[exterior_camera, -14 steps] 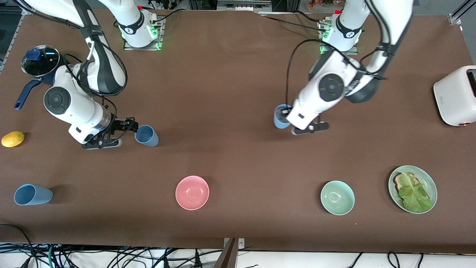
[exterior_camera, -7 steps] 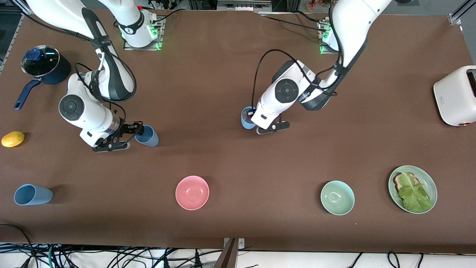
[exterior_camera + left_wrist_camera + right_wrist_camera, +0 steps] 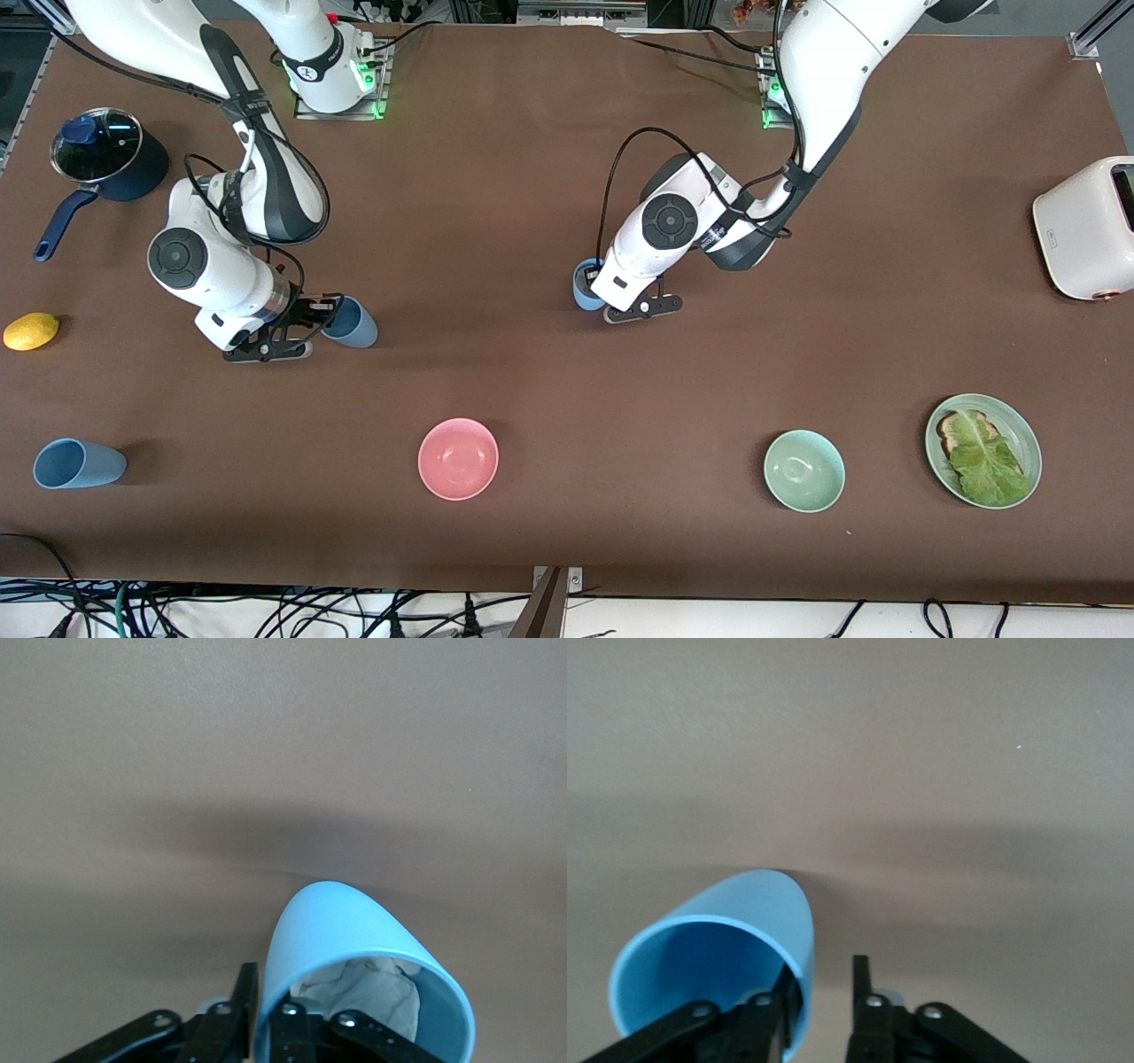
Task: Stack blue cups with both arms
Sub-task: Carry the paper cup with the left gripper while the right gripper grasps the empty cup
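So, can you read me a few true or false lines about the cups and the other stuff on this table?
1. There are three blue cups. True: the bright cup, the dull cup and the spare cup.
2. The spare cup stands upright. True.
3. The left gripper has one finger inside the bright cup. True.
4. The right gripper has its fingers either side of the dull cup's wall. True.
5. The lemon is in the pink bowl. False: it lies on the table, toward the right arm's end.
6. The pot has no lid. False: its glass lid is on.
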